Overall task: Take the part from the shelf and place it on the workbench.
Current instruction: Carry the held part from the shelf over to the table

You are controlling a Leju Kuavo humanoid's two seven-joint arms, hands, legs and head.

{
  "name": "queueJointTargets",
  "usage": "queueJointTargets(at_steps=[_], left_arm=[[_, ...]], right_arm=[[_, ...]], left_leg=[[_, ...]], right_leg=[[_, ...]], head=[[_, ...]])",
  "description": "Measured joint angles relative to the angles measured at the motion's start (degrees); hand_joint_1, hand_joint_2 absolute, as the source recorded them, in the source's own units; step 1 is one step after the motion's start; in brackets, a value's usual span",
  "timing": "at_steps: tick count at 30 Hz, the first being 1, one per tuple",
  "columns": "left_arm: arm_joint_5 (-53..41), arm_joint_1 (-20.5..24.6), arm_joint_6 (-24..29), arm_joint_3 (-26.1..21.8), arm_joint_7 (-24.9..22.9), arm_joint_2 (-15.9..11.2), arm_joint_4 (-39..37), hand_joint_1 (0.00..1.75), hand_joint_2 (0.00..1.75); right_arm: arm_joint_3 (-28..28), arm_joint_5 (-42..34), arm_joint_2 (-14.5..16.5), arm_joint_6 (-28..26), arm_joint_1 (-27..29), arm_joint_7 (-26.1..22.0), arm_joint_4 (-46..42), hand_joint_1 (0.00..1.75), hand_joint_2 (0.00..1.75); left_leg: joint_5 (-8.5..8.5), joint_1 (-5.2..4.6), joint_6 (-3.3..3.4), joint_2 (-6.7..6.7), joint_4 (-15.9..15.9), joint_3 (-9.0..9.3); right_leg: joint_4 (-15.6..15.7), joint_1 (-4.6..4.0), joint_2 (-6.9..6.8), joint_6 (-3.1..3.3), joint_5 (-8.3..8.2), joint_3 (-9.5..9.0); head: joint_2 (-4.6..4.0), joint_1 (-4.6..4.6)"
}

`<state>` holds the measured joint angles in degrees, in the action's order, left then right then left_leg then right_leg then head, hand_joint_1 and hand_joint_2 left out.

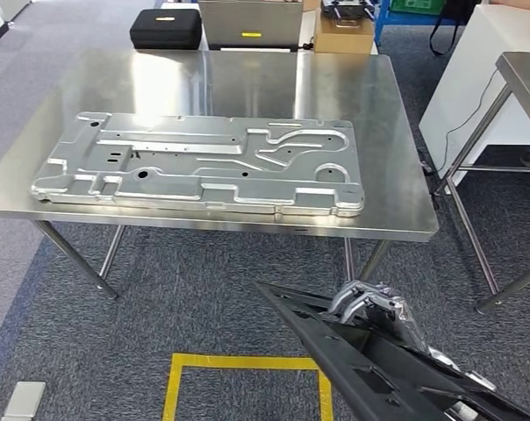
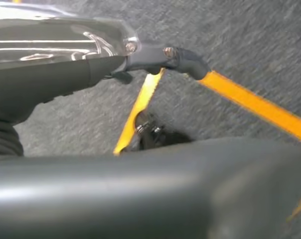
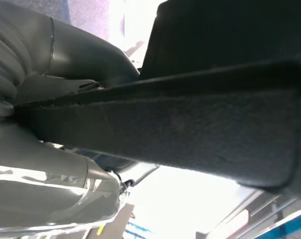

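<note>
The robot is standing in front of the desk [image 1: 382, 114] and carrying the black part [image 1: 355, 360] low on the near right, over the carpet and not yet above the desk. The right hand [image 1: 371, 307] is gripping the part, with its shiny fingers [image 1: 348, 303] curling over the top edge. In the right wrist view the part's long dark rim [image 3: 171, 129] is running between the thumb [image 3: 47, 194] and the fingers above it, so this hand is closed on it. The left hand [image 2: 66, 59] is showing in the left wrist view above the carpet and the yellow floor tape [image 2: 254, 104]; I cannot tell if it is holding anything. The part is looking long, flat and stiff, like hard plastic, and probably not very heavy, but it could tip or swing because it is being held near one edge. Holding the raised rim looks best. A big silver metal panel [image 1: 196, 167] is already lying across the desk, so free room is small. The near end of the part is cut off by the picture edge.
</note>
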<state>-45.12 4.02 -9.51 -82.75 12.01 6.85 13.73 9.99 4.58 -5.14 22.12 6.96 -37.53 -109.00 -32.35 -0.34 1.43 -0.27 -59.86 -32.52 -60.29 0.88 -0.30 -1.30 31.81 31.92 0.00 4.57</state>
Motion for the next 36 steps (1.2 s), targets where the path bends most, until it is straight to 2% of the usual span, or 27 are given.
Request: queueJointTargets(at_steps=[2, 3, 6, 7, 8, 9, 10, 11, 12, 13, 14, 16, 18, 21, 22, 23, 24, 26, 28, 30, 32, 33, 34, 36], left_arm=[[0.0, 0.0, 0.0, 0.0, 0.0, 0.0, 0.0, 0.0, 1.75], [0.0, 0.1, 0.0, 0.0, 0.0, 0.0, 0.0, 0.0, 1.75], [0.0, 0.1, 0.0, 0.0, 0.0, 0.0, 0.0, 0.0, 1.75], [0.0, 0.1, 0.0, 0.0, 0.0, 0.0, 0.0, 0.0, 1.75], [0.0, 0.1, 0.0, 0.0, 0.0, 0.0, 0.0, 0.0, 1.75], [0.0, 0.1, 0.0, 0.0, 0.0, 0.0, 0.0, 0.0, 1.75], [0.0, 0.2, 0.0, 0.0, 0.0, 0.0, 0.0, 0.0, 1.75], [0.0, 0.2, 0.0, 0.0, 0.0, 0.1, 0.0, 0.0, 1.75], [0.0, 0.2, 0.0, 0.0, 0.0, 0.1, 0.0, 0.0, 1.75], [0.0, 0.2, 0.0, 0.0, 0.0, 0.1, 0.0, 0.0, 1.75], [0.0, 0.1, 0.0, 0.0, 0.0, 0.1, 0.0, 0.0, 1.75], [0.0, 0.1, 0.0, 0.0, 0.0, 0.1, 0.0, 0.0, 1.75], [0.0, 0.2, 0.0, 0.0, 0.0, 0.2, 0.0, 0.0, 1.75], [0.0, 0.3, 0.0, 0.0, 0.0, 0.2, 0.0, 0.0, 1.75], [0.0, 0.2, 0.0, 0.0, 0.0, 0.2, 0.0, 0.0, 1.75], [0.0, 0.1, 0.0, 0.0, 0.0, 0.2, 0.0, 0.0, 1.75], [0.0, 0.1, 0.0, 0.0, 0.0, 0.2, 0.0, 0.0, 1.75], [0.0, 0.1, 0.0, 0.0, 0.0, 0.2, 0.0, 0.0, 1.75], [0.0, 0.2, 0.0, 0.0, 0.0, 0.1, 0.0, 0.0, 1.75], [0.0, 0.1, 0.0, 0.0, 0.0, 0.1, 0.0, 0.0, 1.75], [0.0, 0.0, 0.0, 0.0, 0.0, 0.1, 0.0, 0.0, 1.75], [0.0, 0.1, 0.0, 0.0, 0.0, 0.1, 0.0, 0.0, 1.75], [0.0, 0.2, 0.0, 0.0, 0.0, 0.1, 0.0, 0.0, 1.75], [0.0, 0.2, 0.0, 0.0, 0.0, 0.1, 0.0, 0.0, 1.75]], right_arm=[[0.0, 0.0, 0.0, 0.0, -0.1, 0.0, 0.0, 1.75, 1.75], [0.0, 0.0, 0.0, 0.0, -0.1, 0.0, 0.0, 1.75, 1.75], [0.0, 0.0, 0.0, 0.0, -0.1, 0.0, 0.0, 1.75, 1.75], [0.0, 0.0, 0.0, 0.0, 0.0, 0.0, 0.0, 1.75, 1.75], [0.0, 0.0, 0.0, 0.0, 0.1, 0.0, 0.0, 1.75, 1.75], [0.0, 0.0, 0.0, 0.0, 0.0, 0.0, 0.0, 1.75, 1.75], [0.0, 0.0, 0.0, 0.0, 0.0, 0.0, 0.0, 1.75, 1.75], [0.0, 0.0, 0.0, 0.0, 0.0, 0.0, 0.1, 1.75, 1.75], [0.0, 0.0, 0.0, 0.0, 0.0, 0.0, 0.1, 1.75, 1.75], [0.0, 0.0, 0.0, 0.0, 0.0, 0.0, 0.1, 1.75, 1.75], [0.0, 0.0, 0.0, 0.0, 0.0, 0.0, 0.1, 1.75, 1.75], [0.0, 0.0, 0.0, 0.0, 0.1, 0.0, 0.1, 1.75, 1.75], [0.0, 0.0, 0.0, 0.0, -0.1, 0.0, 0.0, 1.75, 1.75], [0.0, 0.0, 0.0, 0.0, 0.0, 0.0, 0.0, 1.75, 1.75], [0.0, 0.0, 0.0, 0.0, 0.0, 0.0, 0.0, 1.75, 1.75], [0.0, 0.0, 0.0, 0.0, 0.0, 0.0, 0.0, 1.75, 1.75], [0.0, 0.0, 0.0, 0.0, 0.0, 0.0, 0.0, 1.75, 1.75], [0.0, 0.0, 0.0, 0.0, -0.1, 0.0, 0.0, 1.75, 1.75], [0.0, 0.0, 0.0, 0.0, -0.1, 0.0, 0.0, 1.75, 1.75], [0.0, 0.0, 0.0, 0.0, -0.1, 0.0, 0.0, 1.75, 1.75], [0.0, 0.0, 0.0, 0.0, 0.0, 0.0, 0.0, 1.75, 1.75], [0.1, 0.0, 0.0, 0.0, -0.1, 0.0, 0.0, 1.75, 1.75], [0.0, 0.0, 0.0, 0.0, -0.2, 0.0, 0.0, 1.75, 1.75], [0.0, 0.0, 0.0, 0.0, -0.1, 0.0, 0.0, 1.75, 1.75]], left_leg=[[0.84, 0.3, 0.39, 0.05, 0.4, 0.55], [0.97, 0.44, 0.56, 0.07, 0.6, 0.74], [0.98, 0.38, 0.78, 0.15, 0.6, 0.67], [0.95, 0.34, 0.81, 0.17, 0.6, 0.67], [0.92, 0.32, 0.82, 0.17, 0.6, 0.71], [0.87, 0.32, 0.81, 0.14, 0.6, 0.82], [0.78, 0.32, 0.75, 0.11, 0.6, 0.95], [0.69, 0.29, 0.64, 0.08, 0.6, 1.05], [0.59, 0.23, 0.44, 0.07, 0.5, 1.02], [0.47, 0.17, 0.16, 0.07, 0.4, 1.02], [0.48, 0.09, -0.15, 0.07, 0.3, 1.04], [0.35, 0.06, -0.7, 0.07, 0.0, 1.19], [-1.22, 0.2, -1.3, 0.07, -2.2, 0.34], [-6.38, 0.6, -2.3, 0.08, -11.9, -4.16], [-7.25, 0.65, -2.44, 0.08, -14.3, -5.35], [-7.05, 0.65, -2.47, 0.08, -14.9, -5.71], [-5.68, 0.64, -2.36, 0.09, -13.2, -5.04], [-1.53, 0.53, -1.78, 0.09, -5.8, -1.83], [-0.21, 0.2, -1.05, 0.09, -0.5, 0.15], [-0.23, -0.03, -0.46, 0.06, 0.4, 0.35], [0.89, 0.22, 0.18, 0.08, 0.9, 0.86], [1.07, 0.36, 0.44, 0.1, 1.1, 1.06], [1.21, 0.46, 0.66, 0.12, 1.2, 1.16], [1.24, 0.39, 0.81, 0.15, 1.2, 1.05]], right_leg=[[-1.2, -0.05, 0.09, -0.55, 0.85, 0.15], [-2.8, -0.02, 0.12, -0.68, 2.25, 0.79], [-12.1, 0.03, 0.18, -0.99, 7.64, 5.15], [-14.1, 0.02, 0.18, -1.1, 8.18, 6.13], [-13.9, 0.02, 0.18, -1.21, 7.52, 6.15], [-11.6, 0.02, 0.18, -1.27, 5.8, 5.16], [-7.6, 0.02, 0.18, -1.22, 3.43, 3.48], [-3.9, -0.02, 0.17, -1.01, 1.92, 2.0], [-1.2, -0.12, 0.15, -0.67, 1.22, 0.96], [0.3, -0.23, 0.14, -0.26, 0.73, 0.49], [0.5, -0.32, 0.11, 0.15, 0.91, 0.51], [0.8, -0.18, 0.06, 0.79, -0.03, 0.23], [1.0, 0.14, -0.05, 1.17, -0.17, -0.05], [1.1, 0.23, -0.22, 1.38, -0.13, 0.0], [1.1, 0.22, -0.24, 1.4, -0.11, -0.01], [1.1, 0.22, -0.23, 1.41, -0.08, -0.05], [1.1, 0.2, -0.21, 1.39, -0.04, -0.15], [1.1, 0.17, -0.2, 1.27, 0.08, -0.42], [1.1, 0.13, -0.21, 0.95, 0.19, -0.39], [0.7, 0.02, -0.13, 0.29, -0.02, -0.39], [0.0, -0.04, -0.01, -0.42, 0.31, -0.48], [-1.0, -0.04, 0.04, -0.68, 1.21, -0.09], [-3.0, 0.0, 0.09, -0.84, 2.8, 0.78], [-9.6, 0.03, 0.14, -1.07, 6.58, 3.8]], head=[[0.0, -0.03], [0.0, -0.04], [0.0, -0.07], [0.0, -0.07], [0.0, -0.07], [0.0, -0.07], [0.0, -0.07], [0.0, -0.07], [0.0, -0.07], [0.0, -0.07], [0.0, -0.08], [0.0, -0.07], [0.0, -0.04], [0.0, -0.02], [0.0, -0.02], [0.0, -0.02], [0.0, -0.02], [0.0, -0.03], [0.0, -0.03], [0.0, -0.02], [0.0, -0.02], [0.0, -0.03], [0.0, -0.04], [0.0, -0.07]])
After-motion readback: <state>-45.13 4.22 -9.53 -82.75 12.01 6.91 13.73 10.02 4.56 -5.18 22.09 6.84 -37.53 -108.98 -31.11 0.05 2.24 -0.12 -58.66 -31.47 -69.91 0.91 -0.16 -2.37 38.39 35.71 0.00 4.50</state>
